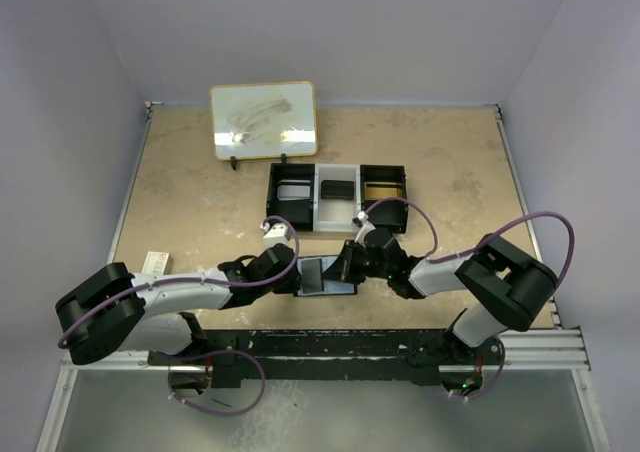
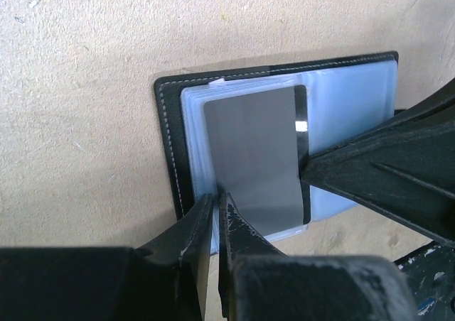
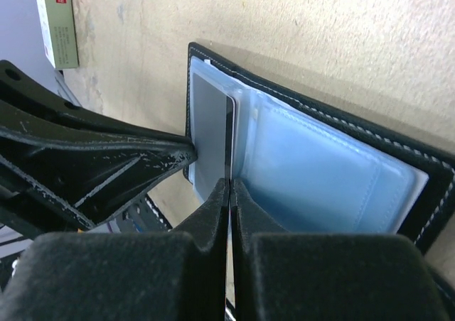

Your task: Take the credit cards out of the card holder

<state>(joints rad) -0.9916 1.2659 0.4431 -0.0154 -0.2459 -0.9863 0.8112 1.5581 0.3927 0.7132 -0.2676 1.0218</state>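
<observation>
The card holder (image 1: 325, 275) lies open and flat on the table between my two grippers, its black stitched edge (image 2: 169, 143) and blue-grey inner panels (image 3: 334, 172) showing. A grey credit card (image 2: 249, 158) with a dark stripe along one side sticks partly out of the clear sleeves. My left gripper (image 2: 215, 202) is shut on the near edge of the holder's sleeves, pinning it. My right gripper (image 3: 229, 186) comes in from the other side and is shut on the card's striped edge, with the card (image 3: 211, 136) seen nearly edge-on. In the top view the grippers (image 1: 297, 279) (image 1: 347, 269) almost meet over the holder.
A black-and-white three-compartment tray (image 1: 336, 197) stands just behind the holder. A small whiteboard (image 1: 264, 120) leans at the back. A small white-and-green box (image 3: 57, 23) lies at the table's left side. The metal rail (image 1: 400, 347) runs along the near edge.
</observation>
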